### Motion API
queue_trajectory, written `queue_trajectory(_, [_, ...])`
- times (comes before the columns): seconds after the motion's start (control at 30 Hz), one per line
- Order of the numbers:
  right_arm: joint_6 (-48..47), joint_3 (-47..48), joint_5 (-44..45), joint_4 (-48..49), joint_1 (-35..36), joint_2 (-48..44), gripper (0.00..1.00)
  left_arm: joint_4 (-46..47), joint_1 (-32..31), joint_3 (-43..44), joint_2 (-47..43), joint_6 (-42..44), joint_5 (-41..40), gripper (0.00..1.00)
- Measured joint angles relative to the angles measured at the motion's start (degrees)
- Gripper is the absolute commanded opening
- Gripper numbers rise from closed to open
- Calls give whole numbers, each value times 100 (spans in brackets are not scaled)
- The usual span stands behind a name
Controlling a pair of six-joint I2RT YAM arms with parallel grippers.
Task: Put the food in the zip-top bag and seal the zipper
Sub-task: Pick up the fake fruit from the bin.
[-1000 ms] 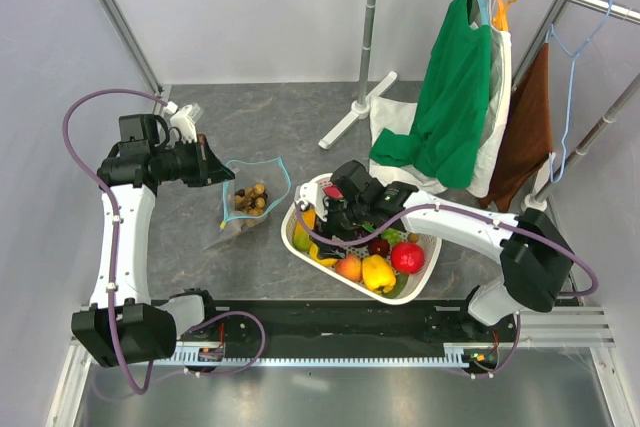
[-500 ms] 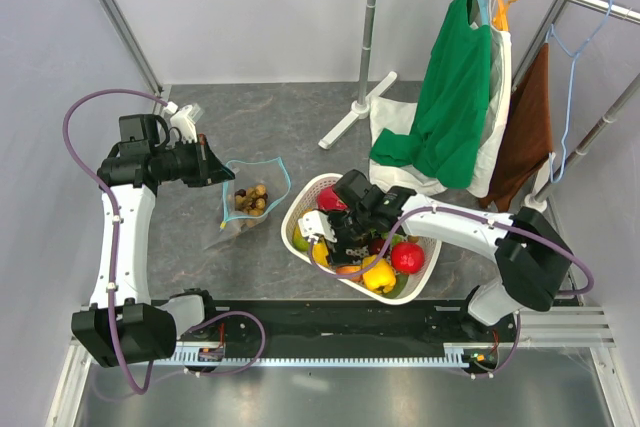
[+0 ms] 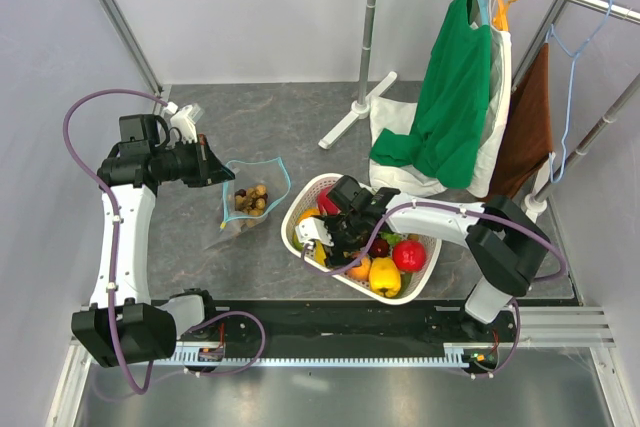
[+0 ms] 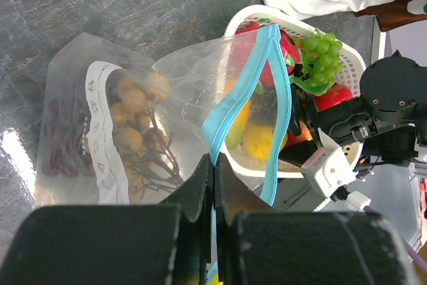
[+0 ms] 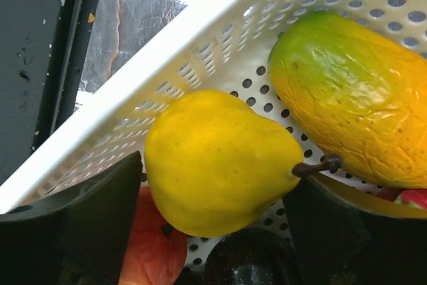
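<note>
The clear zip-top bag [image 3: 250, 199] lies left of the white basket [image 3: 402, 293]. My left gripper [image 3: 214, 169] is shut on its teal-blue zipper [image 4: 243, 98] and holds the mouth open; the fingertips [image 4: 215, 162] pinch the strip. Inside the bag are a brown berry cluster [image 4: 137, 131] and dark purple grapes [image 4: 57, 146]. My right gripper [image 3: 326, 237] is low in the basket's left end. In the right wrist view it [image 5: 213, 173] is open, with a yellow pear [image 5: 220, 161] between its fingers [image 5: 87, 211]. A yellow-orange mango [image 5: 353, 111] lies beside the pear.
The basket also holds an orange peach [image 3: 358, 269], a yellow pepper [image 3: 384, 275], a red fruit [image 3: 408, 255] and green grapes [image 4: 320, 48]. A clothes rack with a green shirt [image 3: 450, 97] stands at the back right, its white foot [image 3: 355, 112] on the table.
My right gripper has moved left and down into the basket's left end, coming to straddle the yellow pear. My left gripper and the bag have not moved.
</note>
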Motion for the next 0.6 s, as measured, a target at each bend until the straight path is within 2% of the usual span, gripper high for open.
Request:
queue_trajectory(0.1, [46,0,70,15,0,9,75,0,0,0,0,0,0,2])
queue_trajectory(0.13, [74,2,83,28,0,9,68,0,0,0,0,0,0,2])
queue_trajectory(0.23, [238,37,120,20,0,-31,60,0,0,0,2,0,0,2])
queue_trajectory(0.43, [857,487,144,-70,-13,-586,57,0,0,0,7,0,0,2])
queue_trajectory(0.6, [1663,1408,94,-35,-42,-1099,57,0,0,0,7,0,0,2])
